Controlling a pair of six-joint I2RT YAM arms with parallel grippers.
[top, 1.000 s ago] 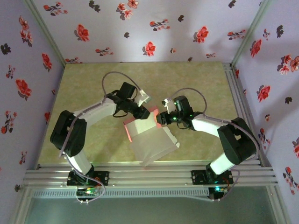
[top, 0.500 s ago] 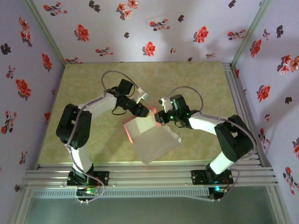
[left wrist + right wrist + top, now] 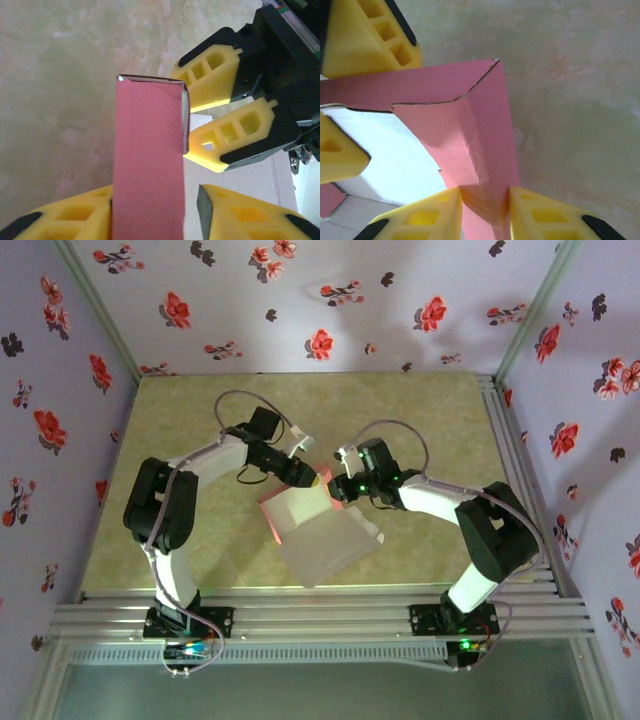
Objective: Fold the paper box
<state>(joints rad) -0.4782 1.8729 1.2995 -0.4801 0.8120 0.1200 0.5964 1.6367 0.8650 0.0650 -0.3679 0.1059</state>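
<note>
Card paper box (image 3: 320, 535), creased pink face pinched by right claw (image 3: 485, 197); left claw (image 3: 155, 200) parted.

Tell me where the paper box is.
In the top view the paper box lies on the table between the two arms; the left gripper and the right gripper meet at its far edge.

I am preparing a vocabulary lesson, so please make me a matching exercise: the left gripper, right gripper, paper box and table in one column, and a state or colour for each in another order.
1. left gripper
2. right gripper
3. paper box
4. table

a. mottled yellow-green
b. closed on a pink fold
c. pink on one face, pale on the other
d. fingers apart, pink panel between them

Pairs: 1-d, 2-b, 3-c, 4-a
</note>
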